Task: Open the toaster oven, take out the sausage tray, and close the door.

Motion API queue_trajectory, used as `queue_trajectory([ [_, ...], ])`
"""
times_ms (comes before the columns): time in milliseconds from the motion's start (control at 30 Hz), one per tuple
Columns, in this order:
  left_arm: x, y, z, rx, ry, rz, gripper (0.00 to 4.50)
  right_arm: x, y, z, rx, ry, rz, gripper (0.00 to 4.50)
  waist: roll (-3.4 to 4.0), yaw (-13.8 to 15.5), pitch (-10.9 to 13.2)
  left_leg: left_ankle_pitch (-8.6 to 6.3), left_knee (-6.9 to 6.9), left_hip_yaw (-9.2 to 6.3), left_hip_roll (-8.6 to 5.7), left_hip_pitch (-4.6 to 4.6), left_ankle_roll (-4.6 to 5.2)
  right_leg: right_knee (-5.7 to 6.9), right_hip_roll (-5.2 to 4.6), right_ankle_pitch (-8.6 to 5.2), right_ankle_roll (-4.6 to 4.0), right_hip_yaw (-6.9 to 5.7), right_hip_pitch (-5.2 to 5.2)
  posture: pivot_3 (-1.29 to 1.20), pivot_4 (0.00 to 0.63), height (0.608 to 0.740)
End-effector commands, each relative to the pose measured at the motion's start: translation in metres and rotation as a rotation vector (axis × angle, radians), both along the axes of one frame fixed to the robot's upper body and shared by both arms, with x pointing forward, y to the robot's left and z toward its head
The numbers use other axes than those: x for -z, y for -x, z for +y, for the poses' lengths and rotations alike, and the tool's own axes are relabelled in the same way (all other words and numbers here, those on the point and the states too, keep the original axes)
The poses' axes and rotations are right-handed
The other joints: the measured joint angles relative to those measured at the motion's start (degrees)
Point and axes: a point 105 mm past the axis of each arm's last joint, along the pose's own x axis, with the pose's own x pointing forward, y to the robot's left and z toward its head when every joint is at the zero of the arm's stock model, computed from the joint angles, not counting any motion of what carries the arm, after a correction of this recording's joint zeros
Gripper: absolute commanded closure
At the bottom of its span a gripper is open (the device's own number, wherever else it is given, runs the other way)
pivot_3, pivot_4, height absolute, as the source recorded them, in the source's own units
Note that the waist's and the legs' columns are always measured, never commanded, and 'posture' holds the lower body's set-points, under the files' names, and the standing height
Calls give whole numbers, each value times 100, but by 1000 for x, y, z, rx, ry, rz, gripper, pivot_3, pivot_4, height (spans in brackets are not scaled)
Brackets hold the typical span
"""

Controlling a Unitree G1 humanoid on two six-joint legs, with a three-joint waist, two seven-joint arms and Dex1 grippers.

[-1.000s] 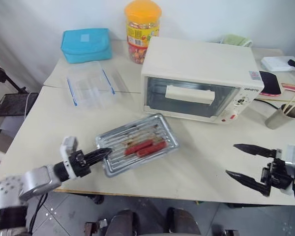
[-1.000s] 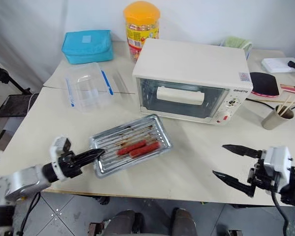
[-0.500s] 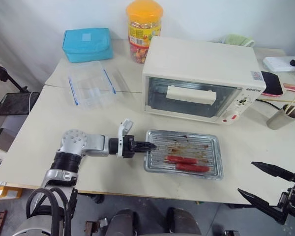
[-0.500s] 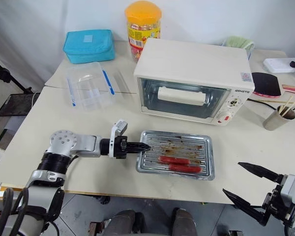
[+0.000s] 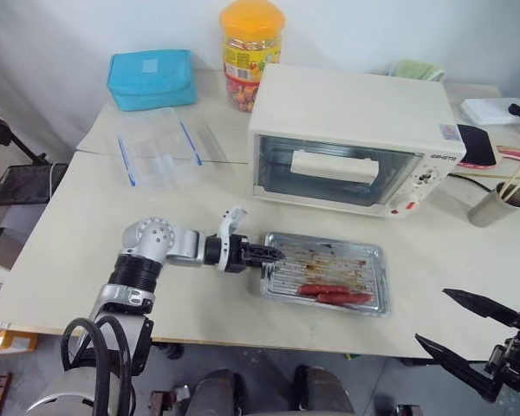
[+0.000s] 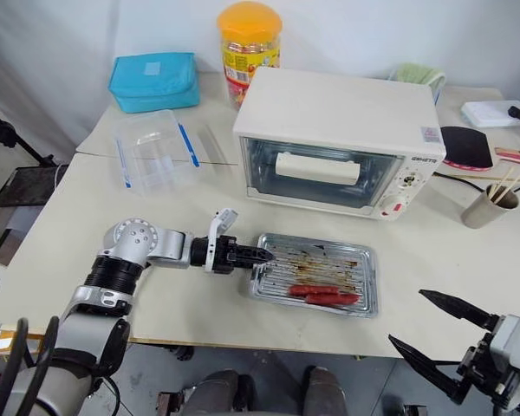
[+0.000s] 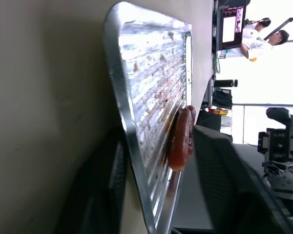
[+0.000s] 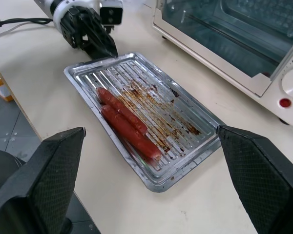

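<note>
The sausage tray (image 5: 329,254), silvery with a wire rack, grease stains and red sausages (image 5: 334,293), lies flat on the table in front of the toaster oven (image 5: 355,113). The oven's glass door (image 5: 329,178) is shut, its white bar handle (image 5: 334,165) facing me. My left gripper (image 5: 273,254) is at the tray's left short end, open, and the left wrist view shows its fingers (image 7: 95,195) on either side of the rim (image 7: 132,136). My right gripper (image 5: 432,316) hangs open at the table's front right, apart from the tray.
A clear plastic container with blue clips (image 5: 160,156) sits at the left, behind it a teal pouch (image 5: 150,78) and an orange-lidded jar (image 5: 250,52). A cup of sticks (image 5: 494,204) and a black cable stand right of the oven. The table's front edge runs just below the tray.
The left gripper has swung the tray rightwards, square in front of the oven, and its jaws have parted. The right gripper has drawn back toward the lower right, still open.
</note>
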Motion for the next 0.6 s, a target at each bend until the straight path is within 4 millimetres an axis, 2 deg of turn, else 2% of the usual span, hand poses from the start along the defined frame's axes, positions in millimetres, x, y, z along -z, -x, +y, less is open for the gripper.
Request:
queue_trajectory([
  [33, -5, 0, 26, -36, -45, -142, 1160, -4, -2, 0, -4, 9, -23, 0, 0, -15, 0, 0, 0, 1, 2, 2, 0, 1, 1, 0, 0, 1, 0, 0, 150, 740],
  [67, -6, 0, 36, -53, -62, -204, 875, -4, -3, -1, -3, 9, -22, 0, 0, -15, 0, 0, 0, 3, 5, 3, -1, 1, 4, 0, -1, 3, -1, 0, 150, 740],
  [133, -17, 1, 55, -52, -50, -458, 351, -2, -5, -4, 2, 5, -14, 0, 2, -32, -1, 0, 0, 7, 7, 4, -3, 4, 5, -2, -4, 9, -4, 0, 150, 740],
  [233, -21, 13, 73, 12, -67, -710, 351, 0, -6, -6, 5, 2, -9, 0, 2, -40, -1, -5, -4, 16, 9, 3, -12, 6, 1, -5, -9, 14, -16, 0, 150, 740],
  [333, -18, 35, 100, 110, -117, -934, 351, 0, -12, -6, 0, -10, -16, 0, 2, -12, -1, -17, -6, 36, 3, -10, -29, 3, -26, -8, -15, 22, -49, 0, 150, 740],
  [467, -14, 37, 129, 128, -268, -1218, 351, -2, -22, 0, -43, -22, -33, 0, 2, 32, -1, -20, -6, 41, -2, -19, -22, 8, -51, -8, -15, 23, -63, 0, 150, 740],
  [533, -14, 37, 139, 114, -302, -1247, 351, -2, -25, 1, -60, -24, -34, 0, 2, 20, -1, -22, -6, 43, -1, -19, -21, 4, -67, -7, -15, 25, -62, 0, 150, 740],
  [600, -14, 45, 141, 158, -283, -1246, 351, -2, -29, 3, -85, -25, -33, 0, 2, 18, -1, -21, -7, 43, 1, -19, -13, 7, -69, -6, -15, 24, -64, 0, 150, 740],
])
